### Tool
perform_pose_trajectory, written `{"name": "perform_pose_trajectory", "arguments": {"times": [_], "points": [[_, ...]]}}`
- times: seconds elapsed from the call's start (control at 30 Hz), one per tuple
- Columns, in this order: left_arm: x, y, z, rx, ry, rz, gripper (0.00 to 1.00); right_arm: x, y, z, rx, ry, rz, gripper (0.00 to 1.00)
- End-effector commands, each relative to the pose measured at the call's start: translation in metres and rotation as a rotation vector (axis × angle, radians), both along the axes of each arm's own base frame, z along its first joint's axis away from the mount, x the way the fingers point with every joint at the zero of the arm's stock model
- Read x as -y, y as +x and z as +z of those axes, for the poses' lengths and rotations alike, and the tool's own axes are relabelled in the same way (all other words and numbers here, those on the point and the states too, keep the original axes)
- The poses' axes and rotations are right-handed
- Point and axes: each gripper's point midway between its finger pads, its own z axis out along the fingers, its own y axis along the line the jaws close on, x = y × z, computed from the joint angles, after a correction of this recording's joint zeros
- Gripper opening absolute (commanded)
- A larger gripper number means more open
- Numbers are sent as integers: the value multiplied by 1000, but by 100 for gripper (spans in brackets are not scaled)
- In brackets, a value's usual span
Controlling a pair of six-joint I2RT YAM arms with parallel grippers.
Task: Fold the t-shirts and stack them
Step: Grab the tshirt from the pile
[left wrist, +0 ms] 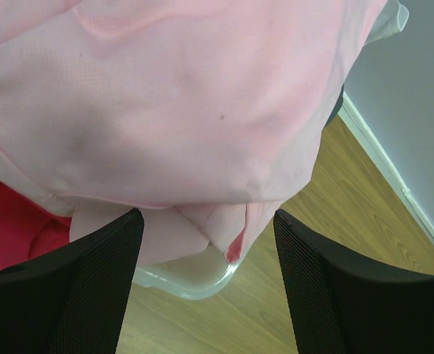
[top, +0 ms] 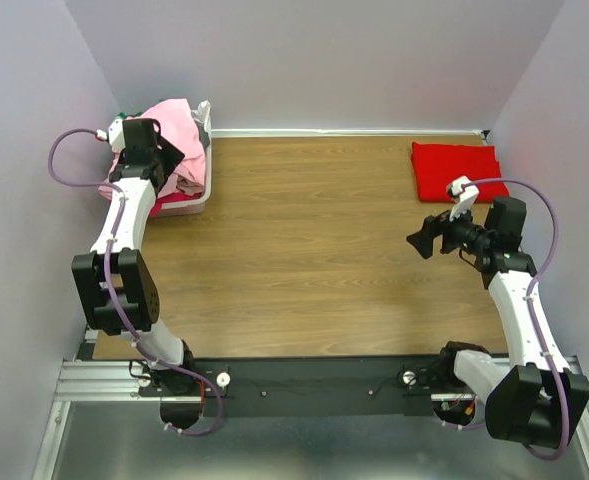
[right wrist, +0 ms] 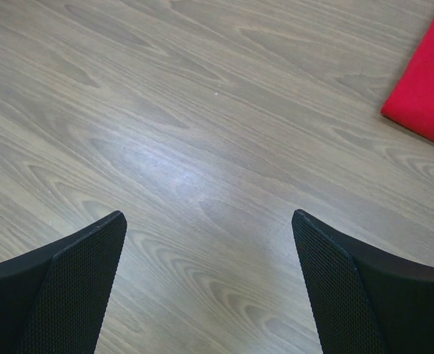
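Red folded tee [top: 455,171]: one | pink tee [top: 174,120]: one, in basket [top: 202,197] | both jaws open

A robot lab cell: plain walls [top: 374,60] box in a wood-grain table [top: 314,250].

Wooden table [top: 314,250] — white basket [top: 196,203] far left, folded red t-shirt [top: 456,170] (far right).

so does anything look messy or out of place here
The light pink t-shirt spills over the rim of the white basket at the far left, draping down its side. The folded red t-shirt at far right lies neat.
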Motion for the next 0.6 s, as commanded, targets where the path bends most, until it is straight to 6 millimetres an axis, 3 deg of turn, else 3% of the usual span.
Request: {"name": "perform_pose_trajectory", "arguments": {"times": [0.0, 0.1, 0.33, 0.57], "points": [[-16, 12, 17, 38, 23, 74, 78, -4, -5, -5, -25, 9, 30, 100], [-20, 16, 21, 44, 38, 87, 78, -5, -5, -6, -30, 10, 32, 100], [-25, 20, 10, 18, 51, 90, 72, -4, -4, -7, -35, 6, 28, 100], [-23, 24, 6, 21, 48, 51, 53, -3, -3, -8, -36, 1, 24, 100]]}}
